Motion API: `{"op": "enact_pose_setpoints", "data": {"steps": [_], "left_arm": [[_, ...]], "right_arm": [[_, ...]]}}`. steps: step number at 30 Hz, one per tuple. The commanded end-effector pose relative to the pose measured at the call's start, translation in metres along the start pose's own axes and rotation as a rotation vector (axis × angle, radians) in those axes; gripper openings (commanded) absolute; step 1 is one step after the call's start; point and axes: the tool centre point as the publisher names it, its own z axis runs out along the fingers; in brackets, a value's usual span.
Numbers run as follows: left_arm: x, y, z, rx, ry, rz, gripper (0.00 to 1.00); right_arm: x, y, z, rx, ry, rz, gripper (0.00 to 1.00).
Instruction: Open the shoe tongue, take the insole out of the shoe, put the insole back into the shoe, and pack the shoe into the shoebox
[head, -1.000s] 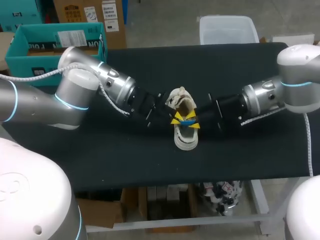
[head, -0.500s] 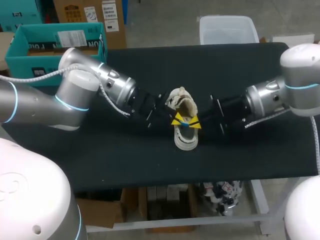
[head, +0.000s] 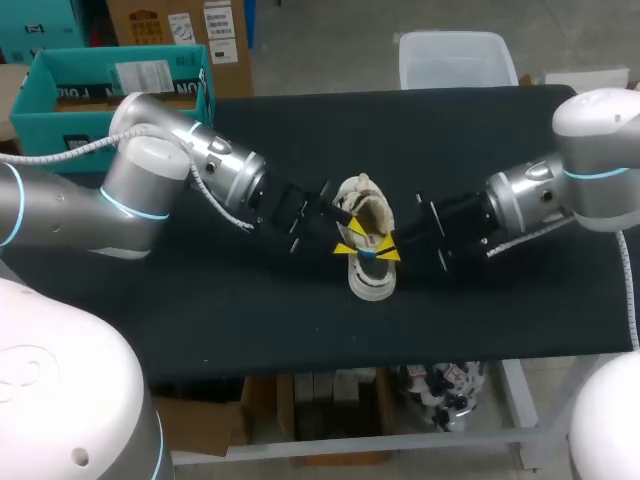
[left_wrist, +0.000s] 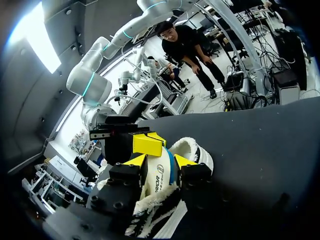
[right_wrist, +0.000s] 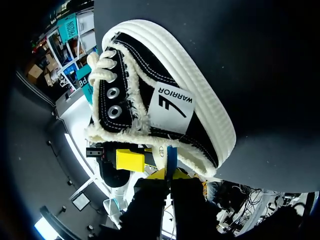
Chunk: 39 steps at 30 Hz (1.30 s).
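Off at 10 o'clock from the black table (head: 250, 320), a teal shoebox (head: 55, 128) is sitting open-topped just past the table's corner. The left arm (head: 150, 180) is coming in from 9 o'clock and slanting toward the table's middle. Its gripper, the left gripper (head: 345, 238), is sitting against the 9 o'clock side of the shoe (head: 372, 285).

The shoe is lying at the centre of the table, a black canvas one with a thick white rubber sole (right_wrist: 200, 80), frayed cream edging and white laces (right_wrist: 102, 67). One rounded end is pointing toward 6 o'clock and the open top toward 12.

A white insole (left_wrist: 161, 176) with a blue edge is standing up out of the shoe's opening. From the left wrist it is showing flat between the left gripper's two yellow tips, and both tips are easing off its sides, so that pincer is letting go of the insole.

The right gripper (head: 388, 248) is meeting it from 3 o'clock. From the right wrist, the blue edge is running straight into the narrow slot between its fingers, which are clenched on the insole. The right arm (head: 540, 195) is stretching back toward 3 o'clock.
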Motion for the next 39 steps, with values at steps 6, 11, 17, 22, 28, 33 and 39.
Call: {"op": "enact_pose_setpoints", "data": {"steps": [6, 11, 17, 22, 28, 33, 39], "left_arm": [[-0.008, -0.039, -0.045, -0.019, 0.0, -0.033, 1.0], [-0.014, -0.058, -0.074, -0.114, 0.02, -0.12, 1.0], [-0.025, -0.083, -0.111, -0.261, -0.008, -0.324, 1.0], [-0.029, -0.089, -0.138, -0.336, -0.036, -0.559, 1.0], [-0.02, -0.091, -0.147, -0.414, -0.033, -0.691, 1.0], [-0.016, -0.095, -0.149, -0.463, -0.025, -0.717, 1.0], [-0.016, -0.097, -0.163, -0.505, -0.025, -0.721, 1.0]], "right_arm": [[-0.004, 0.002, 0.009, -0.05, -0.097, -0.009, 0.0], [-0.01, 0.0, 0.014, -0.109, -0.169, -0.028, 0.0], [-0.017, -0.001, 0.017, -0.202, -0.232, -0.067, 0.0], [-0.023, 0.0, 0.019, -0.275, -0.283, -0.096, 0.0], [-0.032, 0.006, 0.022, -0.387, -0.375, -0.121, 0.0], [-0.034, 0.011, 0.024, -0.463, -0.423, -0.159, 0.0], [-0.035, 0.018, 0.027, -0.525, -0.478, -0.18, 0.0]]}}
